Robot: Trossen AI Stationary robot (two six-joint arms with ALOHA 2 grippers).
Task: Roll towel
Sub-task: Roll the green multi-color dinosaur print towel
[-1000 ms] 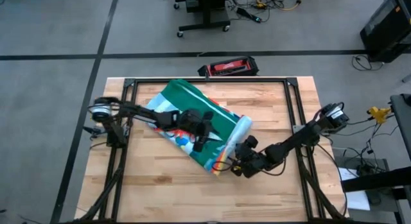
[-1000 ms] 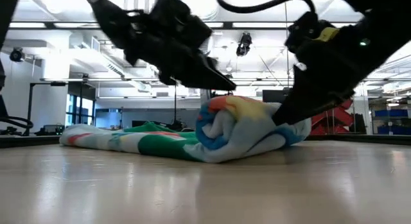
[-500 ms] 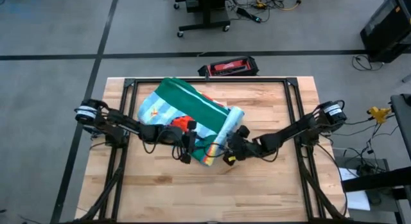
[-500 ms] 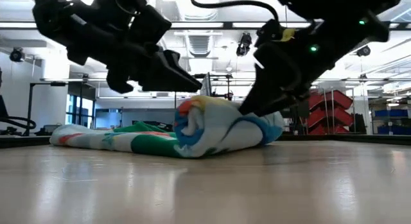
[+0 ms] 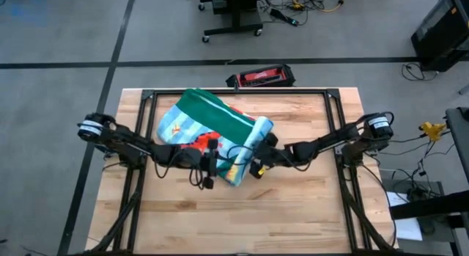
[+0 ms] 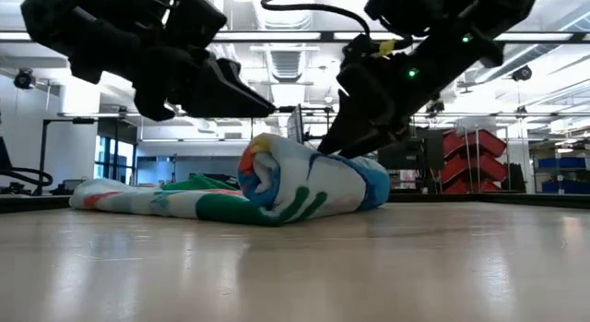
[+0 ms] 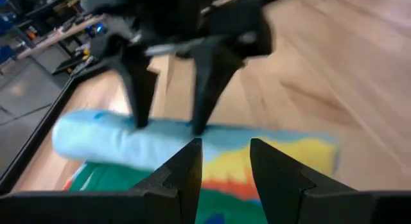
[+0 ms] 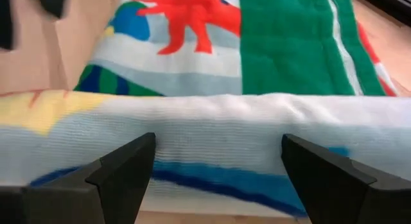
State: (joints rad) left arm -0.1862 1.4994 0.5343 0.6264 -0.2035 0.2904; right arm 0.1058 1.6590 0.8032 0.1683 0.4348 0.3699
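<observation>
Both pairs of jaws stand empty, one at each side of the roll. Seen from its wrist, the right gripper (image 8: 218, 163) has its fingers spread wide, just at the rolled edge of the towel (image 8: 257, 121). The left gripper (image 7: 225, 166) has a narrow gap between its fingers and hangs just above the roll, holding nothing. Behind the roll, the flat part of the towel (image 5: 209, 120) lies on the wooden table (image 5: 308, 212), green border up, reaching toward the far edge.
</observation>
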